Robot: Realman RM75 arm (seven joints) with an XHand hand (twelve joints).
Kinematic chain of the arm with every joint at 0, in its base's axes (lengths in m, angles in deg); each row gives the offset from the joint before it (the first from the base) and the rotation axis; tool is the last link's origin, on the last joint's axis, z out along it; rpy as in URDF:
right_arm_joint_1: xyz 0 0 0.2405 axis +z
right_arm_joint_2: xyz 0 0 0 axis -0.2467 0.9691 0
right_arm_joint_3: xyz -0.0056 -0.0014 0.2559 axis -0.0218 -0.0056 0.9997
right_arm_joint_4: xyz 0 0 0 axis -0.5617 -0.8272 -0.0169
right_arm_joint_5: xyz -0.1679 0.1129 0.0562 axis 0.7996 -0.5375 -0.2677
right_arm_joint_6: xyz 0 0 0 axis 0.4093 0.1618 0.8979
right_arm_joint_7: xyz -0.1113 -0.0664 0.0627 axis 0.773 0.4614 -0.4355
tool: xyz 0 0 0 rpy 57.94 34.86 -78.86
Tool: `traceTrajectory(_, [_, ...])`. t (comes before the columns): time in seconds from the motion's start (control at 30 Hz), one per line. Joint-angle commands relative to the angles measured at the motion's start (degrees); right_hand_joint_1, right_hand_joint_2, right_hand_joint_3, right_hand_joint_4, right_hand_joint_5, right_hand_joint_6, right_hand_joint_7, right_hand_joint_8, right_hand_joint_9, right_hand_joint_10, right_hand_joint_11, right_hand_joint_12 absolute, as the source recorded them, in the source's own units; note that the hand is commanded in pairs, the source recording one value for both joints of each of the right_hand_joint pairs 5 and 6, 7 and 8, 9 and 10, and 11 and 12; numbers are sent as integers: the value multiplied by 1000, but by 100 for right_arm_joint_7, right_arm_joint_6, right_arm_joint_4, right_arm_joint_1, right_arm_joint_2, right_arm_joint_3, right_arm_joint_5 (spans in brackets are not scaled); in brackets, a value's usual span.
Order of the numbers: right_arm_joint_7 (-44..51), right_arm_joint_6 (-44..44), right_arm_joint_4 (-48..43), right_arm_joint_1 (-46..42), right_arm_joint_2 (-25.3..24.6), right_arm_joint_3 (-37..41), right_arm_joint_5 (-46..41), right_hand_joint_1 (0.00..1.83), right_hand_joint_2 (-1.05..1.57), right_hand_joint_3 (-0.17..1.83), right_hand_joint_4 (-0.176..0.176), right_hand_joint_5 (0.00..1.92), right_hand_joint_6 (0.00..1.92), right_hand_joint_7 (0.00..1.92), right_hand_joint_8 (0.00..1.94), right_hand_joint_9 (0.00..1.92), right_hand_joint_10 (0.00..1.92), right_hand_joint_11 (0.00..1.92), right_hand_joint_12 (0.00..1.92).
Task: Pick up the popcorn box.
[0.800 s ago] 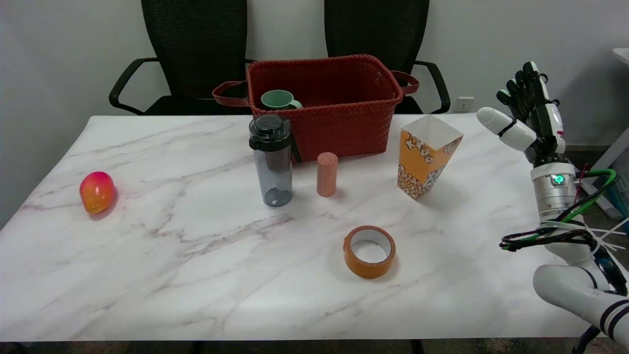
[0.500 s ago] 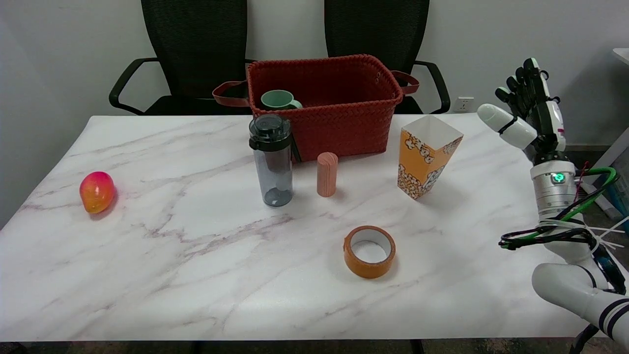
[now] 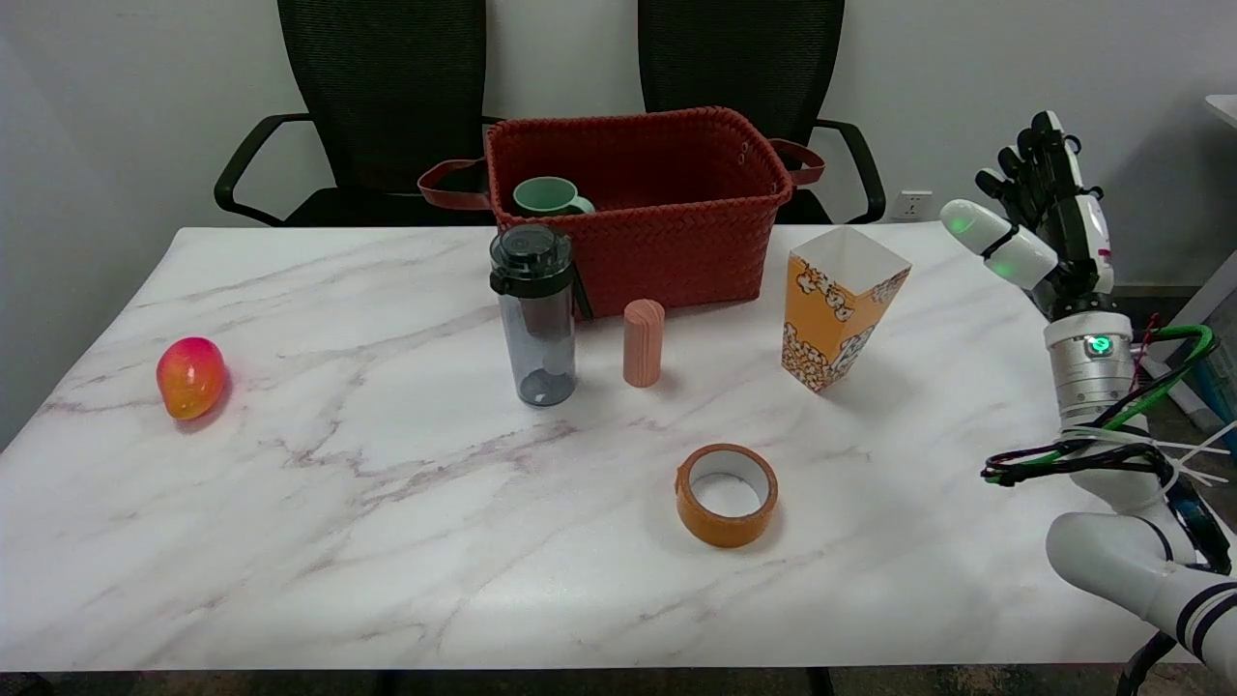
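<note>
Right hand (image 3: 1049, 227): we see it raised upright off the table's right edge, fingers (image 3: 1034, 159) spread apart & pointing up, thumb sticking out toward the left. Nothing in it, touching nothing.
Popcorn box (image 3: 837, 307): we find it standing upright on the table (image 3: 290, 483), right of centre, mouth open at top, orange-yellow w/ popcorn print. Well apart from the hand, to its left & lower in the pic.
Basket (image 3: 638, 208): red woven, w/ side handles, at the table's far edge; the box sits just beside its right front corner, not touching as far as we can tell.
Mug (image 3: 549, 197): green, inside the basket at its left end.
Bottle (image 3: 534, 314): clear grey w/ black lid, upright in front of the basket's left corner.
Pink cylinder (image 3: 644, 342): upright betw. bottle & popcorn box, nearer the bottle.
Tape roll (image 3: 727, 494): orange, lying flat, nearer to us than the box, apart from all else.
Fruit (image 3: 190, 376): red-yellow, alone near the left edge.
Chairs (image 3: 387, 97): two black ones behind the table, against the wall.
</note>
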Motion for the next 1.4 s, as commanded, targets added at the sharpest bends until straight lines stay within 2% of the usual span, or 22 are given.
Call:
traceTrajectory(0.03, [-11,-166,224,27,2,-50,15,852,591,-175,0,18,18,74,74,179,179,361,361])
traceTrajectory(0.57, [-11,-239,328,-126,-21,-242,23,792,543,-175,0,60,60,198,198,255,255,455,455])
traceTrajectory(1.17, [37,-848,327,-141,-39,-529,264,685,614,-175,0,5,5,0,0,132,132,300,300])
traceTrajectory(1.4, [38,-934,343,-94,-317,-521,302,662,648,-175,0,0,0,0,0,109,109,275,275])
